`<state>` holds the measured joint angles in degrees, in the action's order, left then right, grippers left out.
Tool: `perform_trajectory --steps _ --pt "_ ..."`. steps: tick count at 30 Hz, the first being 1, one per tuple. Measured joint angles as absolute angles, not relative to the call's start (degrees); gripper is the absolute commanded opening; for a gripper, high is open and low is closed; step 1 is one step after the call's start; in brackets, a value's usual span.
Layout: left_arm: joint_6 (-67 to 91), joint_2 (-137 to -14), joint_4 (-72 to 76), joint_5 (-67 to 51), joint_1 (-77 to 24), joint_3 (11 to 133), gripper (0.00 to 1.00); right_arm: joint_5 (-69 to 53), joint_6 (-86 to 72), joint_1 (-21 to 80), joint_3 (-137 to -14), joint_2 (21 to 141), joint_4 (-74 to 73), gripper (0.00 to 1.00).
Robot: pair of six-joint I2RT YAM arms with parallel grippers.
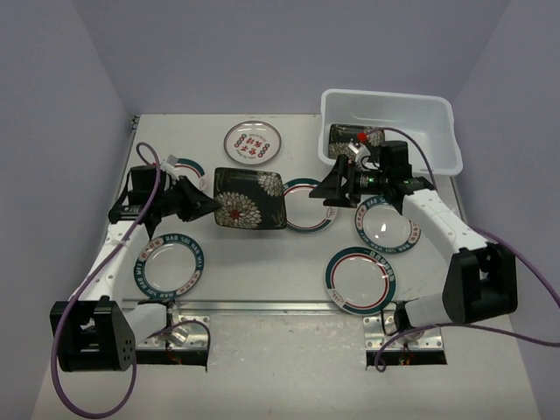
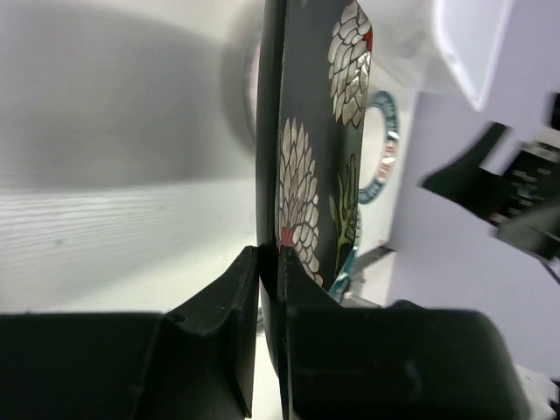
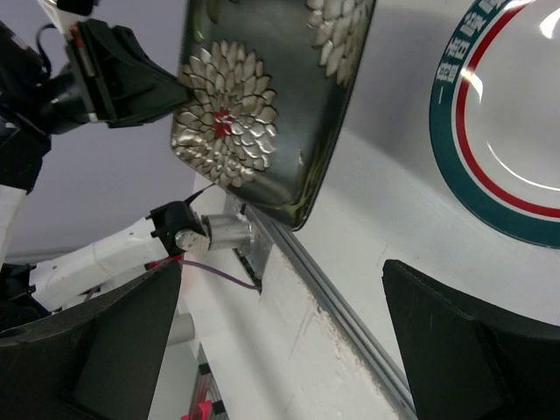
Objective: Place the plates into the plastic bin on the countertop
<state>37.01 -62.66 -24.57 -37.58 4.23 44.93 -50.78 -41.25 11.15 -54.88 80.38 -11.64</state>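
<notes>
The left fingers are clenched on the left edge of a square black flowered plate, which sits left of centre in the top view. The left wrist view shows this plate edge-on, its rim pinched between the two fingers at the bottom of the frame. The right fingers are released and grasp nothing. In the right wrist view they stand spread wide at the two lower corners of the frame, with the same black plate beyond them at the top and a metal rail running below it. The white bin stands on the counter at the upper right of the top view. A second black flowered plate already lies inside the bin at its left end. A round white plate with a red pattern lies on the counter at upper centre, left of the bin. Five round white plates with teal rims are also on the counter, one of them behind the left gripper. One is at the lower left beside the left arm. One is in the middle, just beside the held plate and partly hidden by the right fingers. One is right of centre, partly under the right arm. One is at the lower centre right, near the rail.
</notes>
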Motion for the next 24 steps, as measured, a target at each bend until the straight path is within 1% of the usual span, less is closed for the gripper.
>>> perform_trajectory --steps 3,4,7,9,11,16,17,19,20,21,23,24 --pt "39.4 -62.0 -20.9 -41.8 4.2 44.9 0.0 -50.4 -42.0 15.0 -55.1 84.2 -10.4 0.89" --pt "40.0 -61.9 -19.7 -43.0 4.2 44.9 0.0 -50.3 -42.4 16.2 -55.2 85.5 -9.8 0.89" --pt "42.2 -61.9 -16.8 -46.0 4.2 44.7 0.0 -50.4 -44.8 19.4 -55.3 88.6 -6.7 0.83" --pt "43.3 -61.9 -15.2 -47.5 4.2 44.5 0.0 -50.6 -47.0 20.4 -55.3 89.9 -3.8 0.76" --pt "44.3 -61.9 -14.1 -48.8 4.2 44.3 0.0 -50.9 -49.1 20.6 -55.7 90.9 -0.9 0.65" --pt "45.9 -61.8 -11.8 -51.1 4.2 43.9 0.0 -51.0 -53.0 21.6 -58.6 93.5 4.7 0.41" --pt "46.1 -61.7 -11.5 -51.4 4.2 43.7 0.0 -51.0 -53.9 21.9 -58.9 93.8 6.1 0.33" --pt "46.5 -61.7 -10.9 -51.8 4.2 43.2 0.0 -50.6 -55.4 22.3 -59.0 94.0 8.3 0.03" --pt "46.6 -61.7 -10.7 -51.8 4.2 43.0 0.0 -50.0 -55.9 22.5 -59.0 94.1 9.0 0.0" --pt "46.6 -61.7 -10.5 -52.5 4.2 42.8 0.09 -49.2 -57.0 22.6 -59.0 94.2 9.2 0.0" --pt "46.5 -61.6 -9.1 -53.0 4.2 42.6 0.47 -48.7 -58.6 22.4 -59.1 94.4 9.6 0.0" --pt "46.3 -61.5 -8.3 -53.0 4.2 42.6 0.78 -48.6 -59.2 22.4 -59.1 94.5 9.8 0.0"
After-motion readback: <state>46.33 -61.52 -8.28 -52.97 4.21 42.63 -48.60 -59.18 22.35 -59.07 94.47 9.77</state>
